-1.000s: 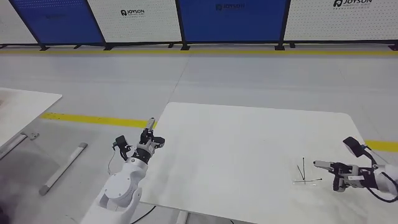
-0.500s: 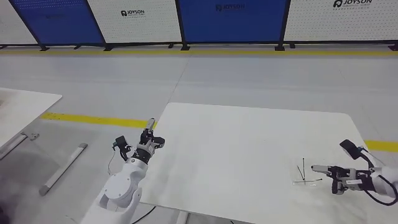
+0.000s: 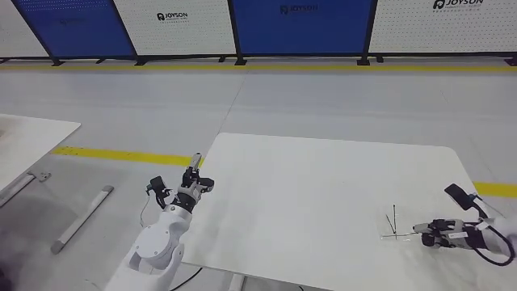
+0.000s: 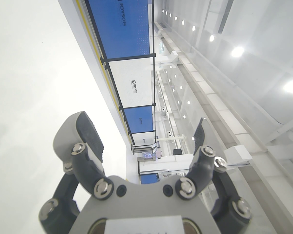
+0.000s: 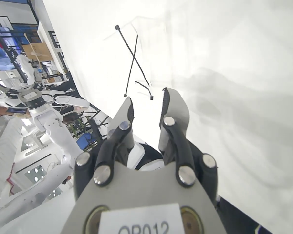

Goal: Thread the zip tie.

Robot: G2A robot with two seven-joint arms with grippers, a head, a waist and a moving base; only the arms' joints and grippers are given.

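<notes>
Right hand (image 3: 417, 229) shifted nearer, just right of the zip tie (image 5: 134, 59) | fingers narrowly apart, empty | zip tie lay crossed with others, near right of counter (image 3: 323, 194) | left hand (image 4: 146, 135) wide apart, left edge | step: approach; next likely needed pinching one strap.

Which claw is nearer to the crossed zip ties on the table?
Right. The right claw sits open just short of the zip ties; the left claw hangs at the opposite edge of the table, well away.
</notes>
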